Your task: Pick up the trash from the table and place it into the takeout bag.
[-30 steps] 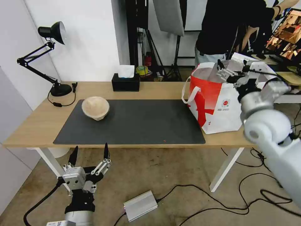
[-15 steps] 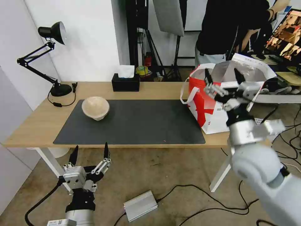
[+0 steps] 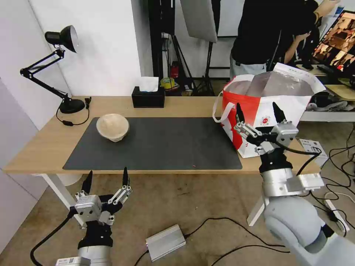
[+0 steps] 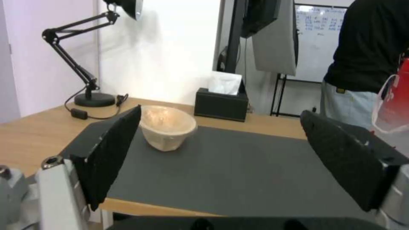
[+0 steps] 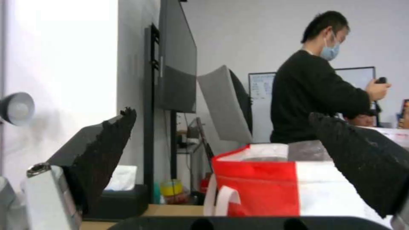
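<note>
One bowl: the beige paper-pulp bowl (image 3: 112, 126) sits on the dark grey mat (image 3: 166, 147), toward its left end.
Left gripper (image 3: 106, 181): parked low before the table (image 3: 33, 147) edge, fingers spread, empty; bowl lies beyond it, well apart.
Desk lamp (image 3: 59, 66): back left corner.
Tissue box (image 3: 148, 96): back edge, behind the mat.
Right gripper (image 3: 259, 115): raised in front of the takeout bag (image 3: 266, 118), fingers parted, holding nothing.
Takeout bag: upright at the table's right end, mouth open.
Floor: cables and a silver box (image 3: 165, 242).
</note>
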Motion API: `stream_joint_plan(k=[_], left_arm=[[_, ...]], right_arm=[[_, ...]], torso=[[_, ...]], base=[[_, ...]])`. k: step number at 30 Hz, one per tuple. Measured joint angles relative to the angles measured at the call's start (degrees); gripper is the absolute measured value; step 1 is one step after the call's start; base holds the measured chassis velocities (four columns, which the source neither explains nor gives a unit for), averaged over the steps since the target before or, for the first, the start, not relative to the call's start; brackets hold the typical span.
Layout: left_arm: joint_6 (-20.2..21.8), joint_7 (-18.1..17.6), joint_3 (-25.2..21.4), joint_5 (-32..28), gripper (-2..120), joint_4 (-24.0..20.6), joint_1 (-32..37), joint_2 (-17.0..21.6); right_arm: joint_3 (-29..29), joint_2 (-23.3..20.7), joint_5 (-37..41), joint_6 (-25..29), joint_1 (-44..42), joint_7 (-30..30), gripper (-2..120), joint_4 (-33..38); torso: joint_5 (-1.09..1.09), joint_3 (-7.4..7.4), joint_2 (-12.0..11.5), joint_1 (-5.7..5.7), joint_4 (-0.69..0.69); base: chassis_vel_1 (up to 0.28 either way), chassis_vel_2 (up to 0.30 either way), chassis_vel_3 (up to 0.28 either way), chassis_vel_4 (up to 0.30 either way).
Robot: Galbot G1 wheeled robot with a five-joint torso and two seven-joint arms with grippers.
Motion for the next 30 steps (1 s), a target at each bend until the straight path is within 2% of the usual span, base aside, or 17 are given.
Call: stream_joint_plan(k=[7, 30], left_arm=[[0.0, -0.04, 0.1, 0.02, 100, -0.09, 0.15, 0.01], [-0.11, -0.05, 0.11, 0.06, 100, 0.38, -0.15, -0.01]], right_arm=[[-0.79, 0.22, -2.74, -4.28, -6.72, 5.86, 100, 0.88], [-5.34, 0.66, -3.77, -9.43, -16.32, 7.81, 100, 1.03]], torso=[[0.01, 0.0, 0.0, 0.0, -0.01], [0.0, 0.0, 0.0, 0.0, -0.01]], base=[[0.0, 0.0, 0.0, 0.0], [0.0, 0.0, 0.0, 0.0]])
